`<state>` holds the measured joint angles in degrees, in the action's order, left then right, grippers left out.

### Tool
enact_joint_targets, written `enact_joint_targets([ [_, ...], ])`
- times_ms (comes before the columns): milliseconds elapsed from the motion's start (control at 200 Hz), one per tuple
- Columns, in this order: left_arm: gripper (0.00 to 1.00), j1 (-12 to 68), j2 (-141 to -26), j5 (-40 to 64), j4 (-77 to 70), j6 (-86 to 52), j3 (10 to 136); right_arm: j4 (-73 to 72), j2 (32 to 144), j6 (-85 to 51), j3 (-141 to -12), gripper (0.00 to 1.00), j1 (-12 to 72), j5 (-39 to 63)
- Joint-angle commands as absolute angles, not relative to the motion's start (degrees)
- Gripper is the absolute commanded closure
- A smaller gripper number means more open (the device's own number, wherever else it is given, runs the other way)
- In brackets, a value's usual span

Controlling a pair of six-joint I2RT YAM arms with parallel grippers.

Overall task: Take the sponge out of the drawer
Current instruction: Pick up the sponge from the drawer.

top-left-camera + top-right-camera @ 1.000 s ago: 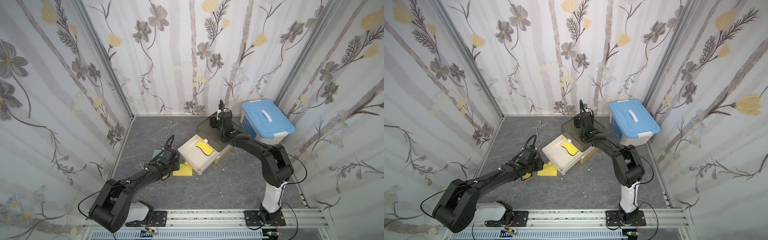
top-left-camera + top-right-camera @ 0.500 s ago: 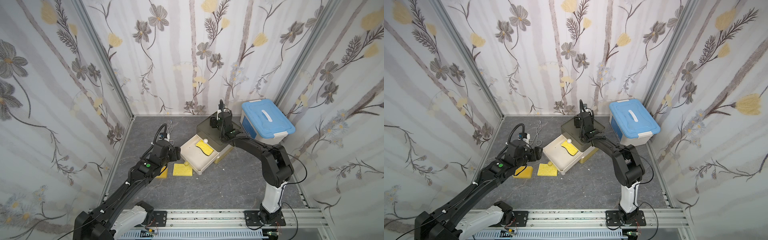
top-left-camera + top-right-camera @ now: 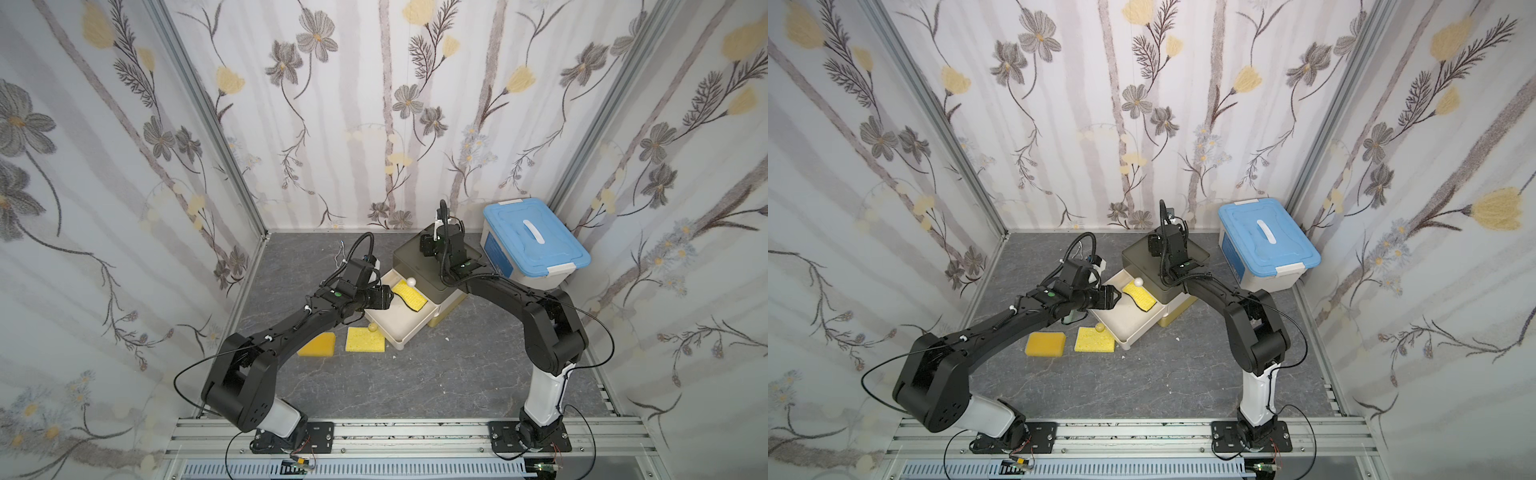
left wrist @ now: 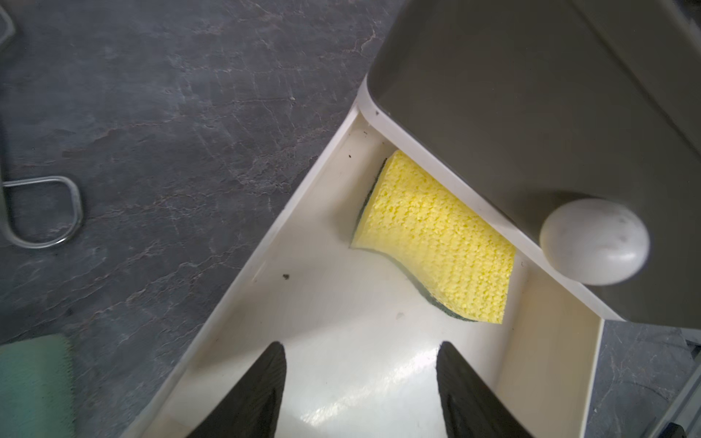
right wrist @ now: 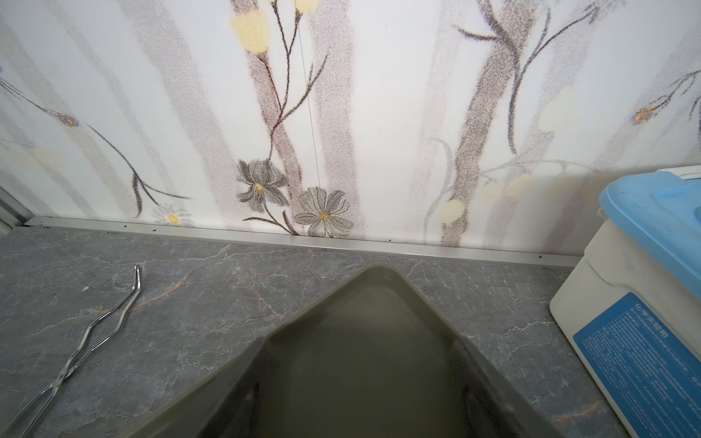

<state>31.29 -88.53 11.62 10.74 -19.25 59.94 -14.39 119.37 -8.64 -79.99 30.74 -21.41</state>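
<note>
A yellow sponge (image 3: 409, 296) (image 3: 1140, 297) with a dark green underside lies curved at the back of the pulled-out cream drawer (image 3: 399, 332), partly under the olive-topped drawer unit (image 3: 415, 259). The left wrist view has the sponge (image 4: 436, 235) just beyond my left gripper (image 4: 360, 345). That gripper (image 3: 384, 298) hovers over the drawer's bare floor (image 4: 379, 360), open and empty. My right gripper (image 3: 432, 245) (image 5: 364, 379) rests on the unit's recessed top, its dark fingers (image 5: 258, 379) spread apart with nothing between them.
Two yellow sponges lie on the grey floor in front of the drawer, a thick one (image 3: 316, 345) and a flat one (image 3: 365, 339). A white box with a blue lid (image 3: 536, 245) stands right of the unit. Metal tongs (image 5: 95, 330) and something green (image 4: 34, 379) lie nearby.
My left arm rose from the floor beside the flat sponge and swung right, over the open drawer. A thick yellow sponge now lies where it was. The right arm has not moved.
</note>
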Motion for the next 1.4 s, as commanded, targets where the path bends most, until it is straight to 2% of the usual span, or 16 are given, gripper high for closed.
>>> enact_joint_targets([
  [0,0.36,31.3,-92.8,14.4,6.5,-17.2,63.5,10.8,122.2,-14.4,-77.7,0.24,30.8,-13.5],
  [215,0.49,31.3,-101.7,16.2,7.7,-17.0,70.6,11.4,122.3,-14.2,-77.5,0.24,30.7,-14.6],
  [550,0.51,31.3,-105.3,17.7,6.6,-16.9,71.6,11.7,122.6,-13.9,-77.4,0.24,30.5,-15.3],
  [729,0.66,31.3,-106.0,18.8,6.0,-17.3,72.0,11.9,122.8,-13.9,-77.4,0.24,30.5,-15.5],
  [1019,0.97,32.3,-105.0,18.9,6.1,-16.5,71.7,11.9,123.0,-14.1,-77.5,0.25,30.5,-15.4],
  [1094,1.00,32.6,-104.2,18.5,6.7,-15.9,71.7,11.9,123.1,-14.1,-77.5,0.25,30.5,-15.5],
  [1394,1.00,33.0,-97.3,12.2,12.1,-15.0,70.9,11.3,123.4,-14.2,-77.5,0.25,30.5,-14.9],
])
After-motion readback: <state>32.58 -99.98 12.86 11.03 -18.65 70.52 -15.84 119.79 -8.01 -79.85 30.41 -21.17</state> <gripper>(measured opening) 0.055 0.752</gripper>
